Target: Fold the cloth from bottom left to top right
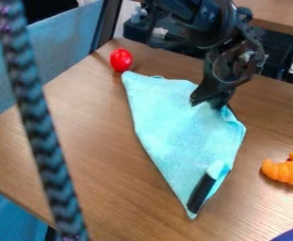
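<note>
Here we are with one gripper (209, 101), down at the upper right part of our one light-blue cloth (174, 122), and we can't tell whether it's open or closed on the fabric! That cloth lies mid-surface (104, 155), roughly triangular, narrowing toward the bottom, with one black strip (200, 192) near its lower tip. We count one red round object (121, 60) just beside its top left corner, and one orange curved object (286, 170) over to its right.
</note>
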### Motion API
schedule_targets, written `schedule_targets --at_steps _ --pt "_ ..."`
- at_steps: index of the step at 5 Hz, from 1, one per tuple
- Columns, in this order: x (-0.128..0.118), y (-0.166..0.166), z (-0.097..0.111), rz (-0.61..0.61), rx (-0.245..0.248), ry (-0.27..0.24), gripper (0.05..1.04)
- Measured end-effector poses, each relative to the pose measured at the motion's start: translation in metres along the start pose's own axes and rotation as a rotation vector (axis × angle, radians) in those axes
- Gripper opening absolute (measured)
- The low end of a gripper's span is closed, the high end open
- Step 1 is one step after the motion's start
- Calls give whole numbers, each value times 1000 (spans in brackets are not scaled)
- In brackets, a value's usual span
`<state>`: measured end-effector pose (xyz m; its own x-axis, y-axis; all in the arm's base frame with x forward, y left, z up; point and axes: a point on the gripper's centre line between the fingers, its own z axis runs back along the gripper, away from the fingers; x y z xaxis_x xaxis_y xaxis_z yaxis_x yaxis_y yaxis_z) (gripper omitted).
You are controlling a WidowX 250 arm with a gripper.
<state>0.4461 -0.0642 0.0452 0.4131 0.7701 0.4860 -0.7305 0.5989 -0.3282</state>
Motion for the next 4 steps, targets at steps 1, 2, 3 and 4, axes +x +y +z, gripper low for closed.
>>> schedule_targets --at_steps 1,2,3,4 --pt "-10 -8 -3 -17 -1 7 488" --pt "-10 -22 3 -6 -27 20 796" --pt "-15 -29 7 -85 -66 61 999" --pt "-7 -40 44 -256 -113 145 1001"
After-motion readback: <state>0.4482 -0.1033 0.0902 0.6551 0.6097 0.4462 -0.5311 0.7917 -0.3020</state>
